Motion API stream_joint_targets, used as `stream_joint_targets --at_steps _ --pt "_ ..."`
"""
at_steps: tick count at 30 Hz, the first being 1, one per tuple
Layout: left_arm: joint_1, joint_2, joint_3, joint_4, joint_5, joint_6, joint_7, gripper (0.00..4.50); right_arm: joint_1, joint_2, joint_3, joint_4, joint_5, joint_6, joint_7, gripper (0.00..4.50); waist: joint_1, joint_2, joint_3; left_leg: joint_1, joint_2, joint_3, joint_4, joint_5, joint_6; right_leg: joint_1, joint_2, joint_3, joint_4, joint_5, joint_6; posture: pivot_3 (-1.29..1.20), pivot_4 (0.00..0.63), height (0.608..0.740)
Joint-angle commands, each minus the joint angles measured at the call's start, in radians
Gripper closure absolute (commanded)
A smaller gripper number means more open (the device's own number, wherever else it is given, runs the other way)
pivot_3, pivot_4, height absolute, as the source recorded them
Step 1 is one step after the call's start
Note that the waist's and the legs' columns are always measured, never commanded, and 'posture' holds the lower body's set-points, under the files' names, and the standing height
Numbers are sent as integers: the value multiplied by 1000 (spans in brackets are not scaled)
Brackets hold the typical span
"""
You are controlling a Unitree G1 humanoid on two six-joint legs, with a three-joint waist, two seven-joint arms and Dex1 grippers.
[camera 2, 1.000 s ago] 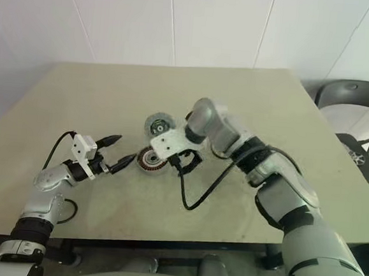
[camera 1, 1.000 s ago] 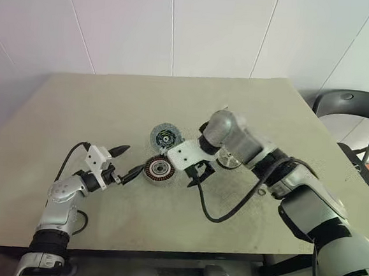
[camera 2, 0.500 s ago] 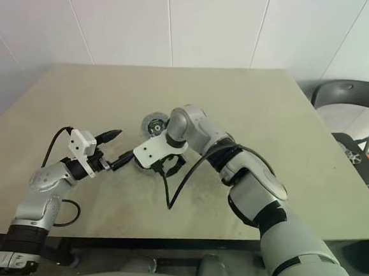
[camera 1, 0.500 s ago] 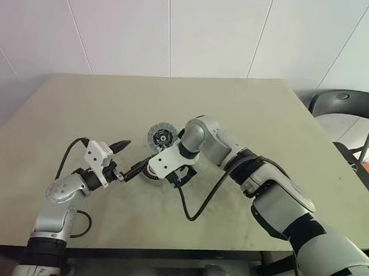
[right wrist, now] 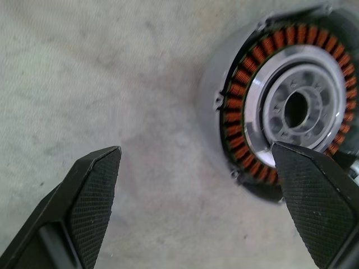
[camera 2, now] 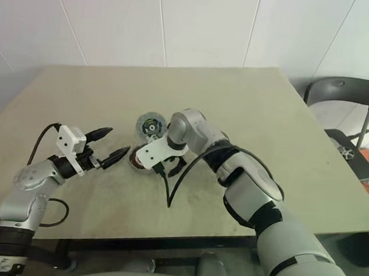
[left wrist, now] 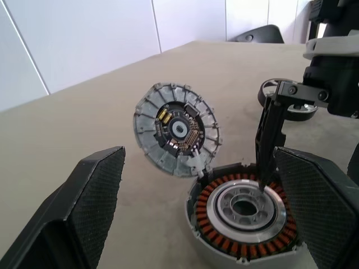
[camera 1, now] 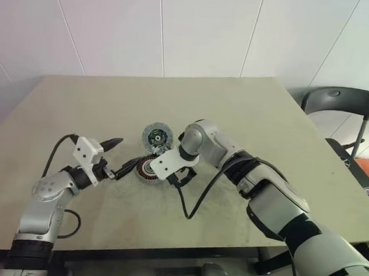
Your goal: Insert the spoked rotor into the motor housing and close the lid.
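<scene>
While the left tool [camera 1: 124, 154] hangs level beside the motor housing [left wrist: 244, 216], fingers apart and empty, the right tool [right wrist: 195, 150] has swung in from the housing's right side and now sits steeply nose-down over it. Its fingers are wide apart, holding nothing; one fingertip [left wrist: 268, 147] comes down on or just above the silvery hub, can't tell if touching. Housing is unmoved on the tabletop [camera 1: 269, 119], windings exposed, cavity empty. The lid [camera 1: 154, 135] is just behind it and looks tilted against the housing's rim. The spoked rotor [left wrist: 300, 112] lies on the tabletop behind the right tool, not picked up. Insertion hasn't started; the right tool looks misplaced and must go back for the rotor.
</scene>
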Motion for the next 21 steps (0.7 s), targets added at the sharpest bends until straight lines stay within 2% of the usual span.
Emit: stream_joint_targets --at_steps 1,10,13,20,21 --pt "-2 15 33 -15 -9 -19 -5 0 -9 16 -38 -4 13 3 -5 24 0 0 0 0 0 0 0 0 0 0 0 0 0 0 0 0 0 740" --pt "-5 -3 27 34 8 -56 -14 0 24 20 -55 -27 15 20 3 24 0 0 0 0 0 0 0 0 0 0 0 0 0 0 0 0 0 740" --pt "-10 -6 24 49 8 -68 -17 0 25 21 -63 -26 21 41 21 566 1 0 0 0 0 0 0 0 0 0 0 0 0 0 0 0 0 740" --pt "-8 -11 22 75 9 -94 -23 0 27 22 -67 -34 19 56 29 2909 4 0 0 0 0 0 0 0 0 0 0 0 -1 0 0 0 0 740" --pt "-9 -11 23 87 9 -103 -28 0 29 21 -68 -37 20 57 35 3095 3 0 0 0 0 0 0 0 0 0 0 0 -1 0 0 0 0 740"
